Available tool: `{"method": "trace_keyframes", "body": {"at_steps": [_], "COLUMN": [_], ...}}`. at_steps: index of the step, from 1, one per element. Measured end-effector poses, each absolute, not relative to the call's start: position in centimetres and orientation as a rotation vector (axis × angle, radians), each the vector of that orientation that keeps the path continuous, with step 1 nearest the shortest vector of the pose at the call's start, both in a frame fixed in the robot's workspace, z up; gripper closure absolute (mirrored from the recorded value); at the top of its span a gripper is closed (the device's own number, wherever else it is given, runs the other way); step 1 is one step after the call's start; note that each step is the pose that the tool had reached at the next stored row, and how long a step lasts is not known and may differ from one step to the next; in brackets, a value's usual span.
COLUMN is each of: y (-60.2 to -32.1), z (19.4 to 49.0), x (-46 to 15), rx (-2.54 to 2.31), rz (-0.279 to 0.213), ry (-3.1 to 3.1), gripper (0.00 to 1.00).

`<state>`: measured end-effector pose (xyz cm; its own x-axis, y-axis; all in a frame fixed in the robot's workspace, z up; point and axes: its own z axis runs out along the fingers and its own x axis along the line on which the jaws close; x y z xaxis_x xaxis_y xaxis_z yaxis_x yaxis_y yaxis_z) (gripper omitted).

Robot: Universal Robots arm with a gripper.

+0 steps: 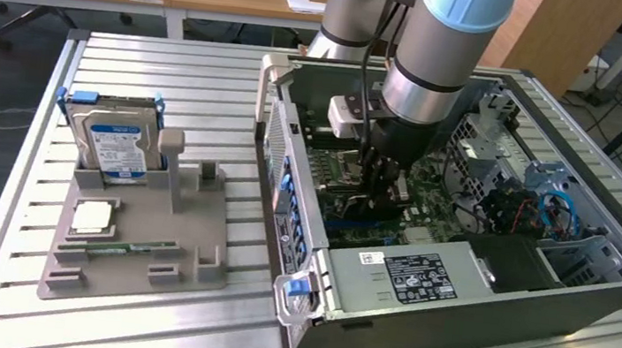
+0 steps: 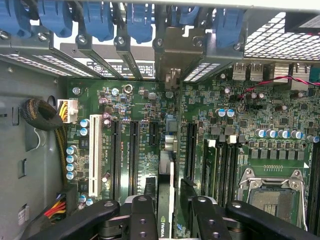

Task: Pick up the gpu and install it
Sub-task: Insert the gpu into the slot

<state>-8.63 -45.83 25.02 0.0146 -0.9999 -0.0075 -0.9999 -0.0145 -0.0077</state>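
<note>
A grey parts stand (image 1: 135,250) sits at nine o'clock of the open computer case (image 1: 481,337). A silver hard drive (image 1: 113,143) with a blue-white label stands upright at the stand's eleven o'clock corner; a slim green memory stick (image 1: 118,248) stands on its long edge at six o'clock of it. Both rest on a slatted metal table (image 1: 180,78).

I see a green motherboard (image 2: 145,110) with black slots and one white slot (image 2: 95,155). The gpu (image 2: 166,195) seen edge-on is dark, its bracket silver. Gripper (image 2: 167,220) fingers are black. Blue latches (image 2: 97,20) run along the case's rear edge. The hard drive (image 1: 115,143) is silver with a blue-white label, sitting on a grey holder (image 1: 142,247). The power supply (image 1: 418,276) has a black label. The table (image 1: 180,78) is ribbed silver aluminium.
</note>
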Motion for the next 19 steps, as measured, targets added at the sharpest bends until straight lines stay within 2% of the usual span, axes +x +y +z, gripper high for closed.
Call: {"method": "trace_keyframes", "body": {"at_steps": [8, 19], "y": [-45.8, -45.8], "z": [26.5, 31.0], "x": [-8.6, -8.6], "rx": [-2.23, -2.23], "rz": [0.0, 0.0], "ry": [2.198, 2.198], "gripper": [0.66, 0.66]}}
